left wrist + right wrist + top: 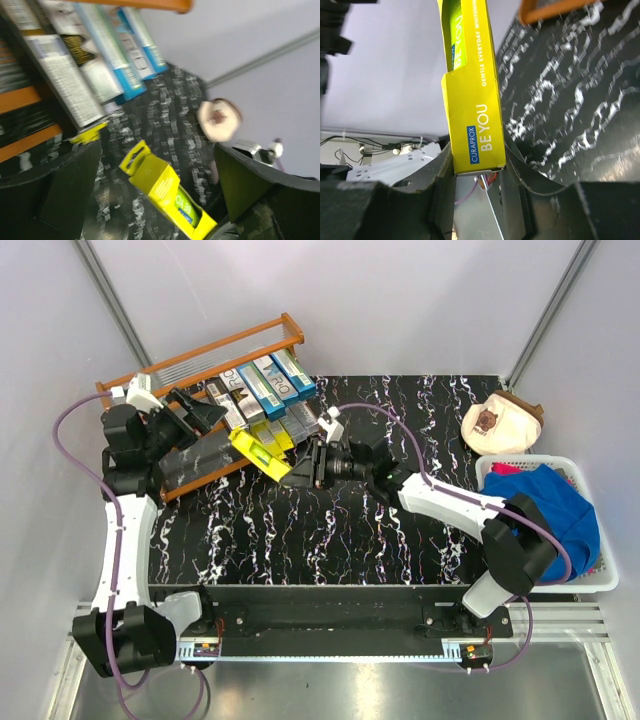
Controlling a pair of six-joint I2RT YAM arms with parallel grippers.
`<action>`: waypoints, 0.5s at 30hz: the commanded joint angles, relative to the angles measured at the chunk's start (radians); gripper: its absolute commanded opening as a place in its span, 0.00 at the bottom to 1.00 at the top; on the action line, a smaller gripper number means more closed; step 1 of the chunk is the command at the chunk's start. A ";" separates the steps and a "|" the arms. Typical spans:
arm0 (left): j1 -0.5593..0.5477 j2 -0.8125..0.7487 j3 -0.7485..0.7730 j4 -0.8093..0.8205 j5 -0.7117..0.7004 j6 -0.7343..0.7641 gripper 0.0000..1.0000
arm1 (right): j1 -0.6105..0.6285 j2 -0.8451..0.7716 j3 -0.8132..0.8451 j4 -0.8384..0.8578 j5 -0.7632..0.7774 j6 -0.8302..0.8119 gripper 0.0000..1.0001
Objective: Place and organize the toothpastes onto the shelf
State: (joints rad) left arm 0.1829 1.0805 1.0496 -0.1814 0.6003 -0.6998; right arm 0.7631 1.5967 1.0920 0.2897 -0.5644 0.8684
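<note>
A black marbled mat (400, 540) covered the table between pale walls, and the shelf (290, 328) stood slanted at its far left corner. Blue cartons (275, 380) and a grey carton (232, 400) lay side by side on the shelf's right half, with more yellow ones (280, 435) lower down at its front edge. Just in front of the shelf's right end, the right gripper (296, 468) was clamped on one end of a yellow carton (258, 452) – the other end reached the shelf's front; whether it touched, I could not tell. The left gripper (200, 410) hung over the shelf's left half, its jaws spread wide with nothing between them. Well to the right of the shelf sat a white basket (600, 575) – a blue cloth (545, 505) inside.
</note>
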 commanded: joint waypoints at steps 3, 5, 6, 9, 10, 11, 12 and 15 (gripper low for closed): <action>0.003 -0.051 0.047 -0.240 -0.327 0.207 0.99 | 0.002 0.006 -0.055 0.002 -0.032 -0.009 0.25; 0.000 -0.077 0.049 -0.251 -0.365 0.220 0.99 | 0.004 0.034 -0.064 0.020 -0.037 0.001 0.25; -0.003 -0.085 0.050 -0.257 -0.404 0.230 0.99 | 0.004 0.046 -0.067 0.025 -0.043 0.003 0.25; -0.008 -0.100 0.056 -0.270 -0.448 0.256 0.99 | 0.004 0.091 -0.066 0.068 -0.051 0.018 0.24; -0.008 -0.099 0.058 -0.273 -0.448 0.261 0.99 | 0.007 0.101 -0.063 0.077 -0.054 0.026 0.24; -0.007 -0.094 0.058 -0.274 -0.448 0.267 0.99 | 0.007 0.124 -0.057 0.086 -0.057 0.029 0.24; -0.008 -0.091 0.055 -0.273 -0.438 0.270 0.99 | 0.007 0.138 -0.041 0.101 -0.058 0.032 0.24; -0.008 -0.077 0.049 -0.274 -0.413 0.273 0.99 | 0.007 0.206 0.020 0.120 -0.068 0.041 0.24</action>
State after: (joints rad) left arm 0.1795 0.9985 1.0657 -0.4694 0.2138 -0.4686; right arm 0.7631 1.7512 1.0279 0.3016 -0.5961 0.8886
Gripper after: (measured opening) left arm 0.987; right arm 0.404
